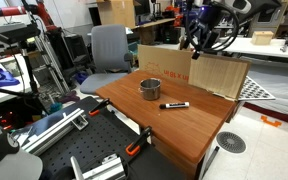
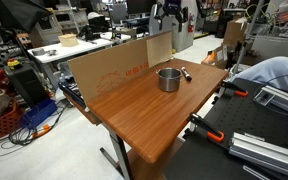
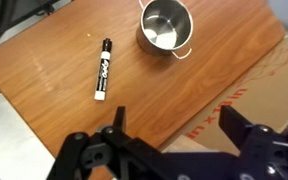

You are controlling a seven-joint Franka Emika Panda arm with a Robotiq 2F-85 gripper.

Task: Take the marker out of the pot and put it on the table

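The marker [image 1: 175, 105] lies flat on the reddish-brown table [image 1: 134, 120], beside the grey metal pot [image 1: 150, 89] and apart from it. It also shows in an exterior view [image 2: 185, 73] next to the pot [image 2: 168, 79], and in the wrist view [image 3: 102, 69] to the left of the empty pot [image 3: 165, 28]. My gripper [image 1: 208, 38] hangs open and empty high above the table's far edge, over the cardboard wall. In the wrist view its fingers [image 3: 174, 125] are spread wide with nothing between them.
A brown cardboard wall [image 1: 189, 70] stands along the table's back edge [image 2: 109, 68]. Orange clamps [image 1: 134, 148] sit beside the table. A black perforated workbench [image 1: 84, 160] adjoins it. An office chair [image 1: 108, 48] and cluttered benches stand behind.
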